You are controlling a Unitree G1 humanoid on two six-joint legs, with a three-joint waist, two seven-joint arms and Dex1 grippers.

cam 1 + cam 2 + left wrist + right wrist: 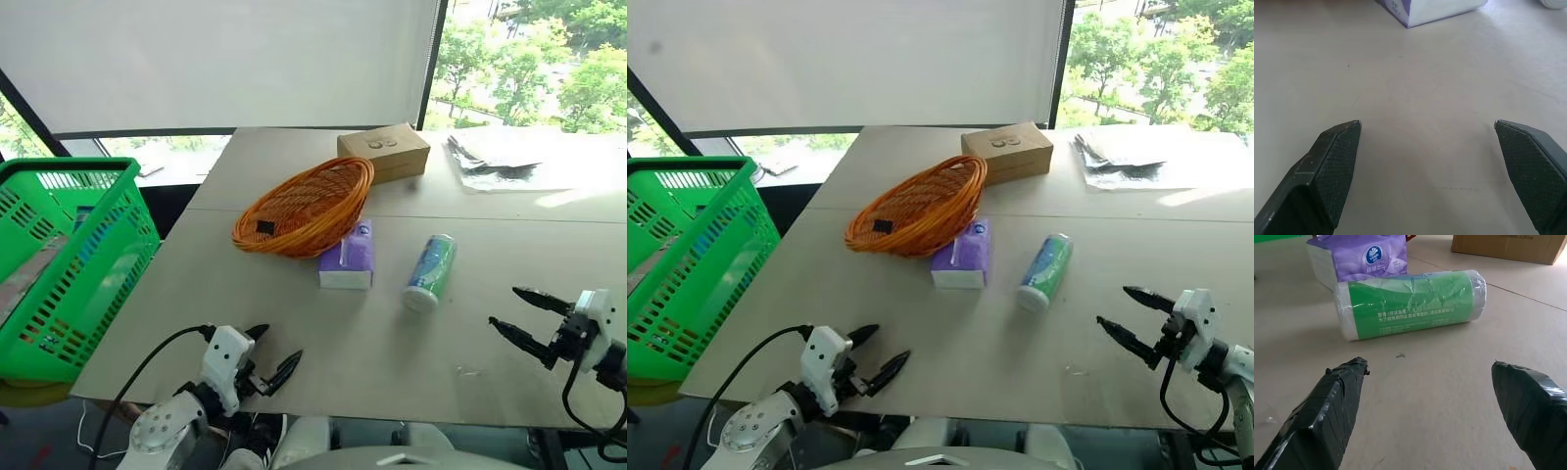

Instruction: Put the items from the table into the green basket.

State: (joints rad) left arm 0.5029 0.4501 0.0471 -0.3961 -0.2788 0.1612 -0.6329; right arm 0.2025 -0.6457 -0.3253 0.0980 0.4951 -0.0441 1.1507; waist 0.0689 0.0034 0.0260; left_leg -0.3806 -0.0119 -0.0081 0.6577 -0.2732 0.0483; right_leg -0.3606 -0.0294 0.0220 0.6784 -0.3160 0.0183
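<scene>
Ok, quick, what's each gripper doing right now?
Left gripper: open, holding nothing, above the table.
Right gripper: open, holding nothing, pointed toward the canister.

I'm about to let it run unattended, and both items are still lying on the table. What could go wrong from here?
1. The canister lies on its side, so a nudge from the open right claw may roll it away.
2. The tissue pack sits right against the wicker basket; a grab could catch or shove that basket.
3. The green basket stands off the table's left edge, so a carried item could drop short.
</scene>
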